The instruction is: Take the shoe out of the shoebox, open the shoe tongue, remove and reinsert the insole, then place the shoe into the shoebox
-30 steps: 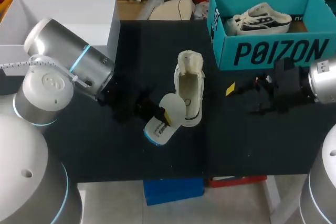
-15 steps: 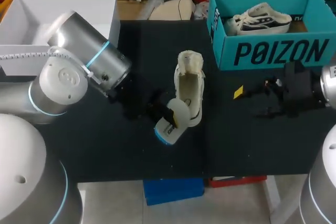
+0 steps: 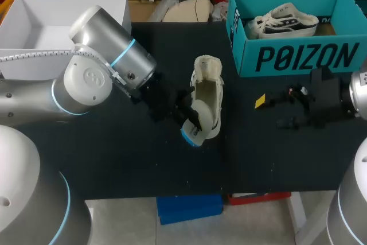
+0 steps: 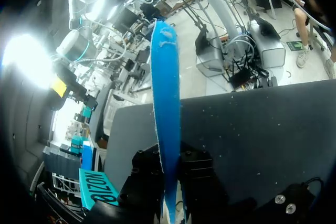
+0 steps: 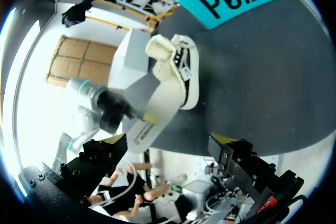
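A cream shoe [image 3: 207, 87] lies on the black table [image 3: 114, 159], toe toward the far edge. My left gripper [image 3: 187, 119] is shut on the insole [image 3: 195, 133], white on top and blue underneath, at the shoe's heel opening. In the left wrist view the insole [image 4: 165, 103] stands edge-on between the left gripper's [image 4: 169, 192] fingers. My right gripper [image 3: 269, 107] hangs open to the right of the shoe, holding nothing. The right wrist view has the shoe [image 5: 176, 69] and insole [image 5: 152, 114] ahead of the right gripper [image 5: 168, 148]. The teal shoebox [image 3: 298, 55] stands at the back right.
A second shoe [image 3: 284, 20] lies inside the teal shoebox. A white open box [image 3: 63, 12] stands at the back left, behind my left arm [image 3: 109, 55]. The table's front strip lies bare.
My left arm has swung right, carrying the insole from beside the shoe to its heel opening. My right gripper drew back slightly to the right and stayed open.
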Motion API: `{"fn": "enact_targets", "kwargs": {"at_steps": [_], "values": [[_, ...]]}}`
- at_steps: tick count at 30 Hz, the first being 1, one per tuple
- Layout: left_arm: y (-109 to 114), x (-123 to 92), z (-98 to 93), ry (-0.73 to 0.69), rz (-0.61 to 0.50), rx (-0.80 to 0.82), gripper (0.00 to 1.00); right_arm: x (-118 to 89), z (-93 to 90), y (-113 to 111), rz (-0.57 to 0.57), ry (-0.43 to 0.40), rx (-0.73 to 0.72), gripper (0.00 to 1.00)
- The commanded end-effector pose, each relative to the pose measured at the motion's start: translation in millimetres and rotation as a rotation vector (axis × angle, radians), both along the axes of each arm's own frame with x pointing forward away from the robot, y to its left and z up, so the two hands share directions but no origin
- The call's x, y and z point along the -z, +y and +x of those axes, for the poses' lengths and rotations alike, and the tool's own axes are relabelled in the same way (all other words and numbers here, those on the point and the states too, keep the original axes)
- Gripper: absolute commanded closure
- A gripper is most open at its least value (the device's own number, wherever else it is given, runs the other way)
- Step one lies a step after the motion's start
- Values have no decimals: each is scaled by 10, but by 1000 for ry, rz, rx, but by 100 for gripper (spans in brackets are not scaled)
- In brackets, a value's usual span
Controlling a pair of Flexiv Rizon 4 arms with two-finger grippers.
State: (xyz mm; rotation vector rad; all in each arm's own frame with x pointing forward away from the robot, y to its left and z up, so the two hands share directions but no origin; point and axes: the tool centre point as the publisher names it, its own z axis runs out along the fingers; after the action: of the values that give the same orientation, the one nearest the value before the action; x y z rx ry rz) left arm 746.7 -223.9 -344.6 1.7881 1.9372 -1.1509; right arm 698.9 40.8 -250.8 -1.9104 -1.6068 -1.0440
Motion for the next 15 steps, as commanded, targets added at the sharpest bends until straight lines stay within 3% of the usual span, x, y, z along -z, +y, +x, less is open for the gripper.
{"fn": "enact_targets", "kwargs": {"at_steps": [1, 15], "values": [[-158, 149, 169, 12, 14, 6, 100, -9, 0, -3, -1, 2, -1, 0], [-282, 374, 572, -8, 34, -37, 100, -9, 0, -3, -1, 2, -1, 0]]}}
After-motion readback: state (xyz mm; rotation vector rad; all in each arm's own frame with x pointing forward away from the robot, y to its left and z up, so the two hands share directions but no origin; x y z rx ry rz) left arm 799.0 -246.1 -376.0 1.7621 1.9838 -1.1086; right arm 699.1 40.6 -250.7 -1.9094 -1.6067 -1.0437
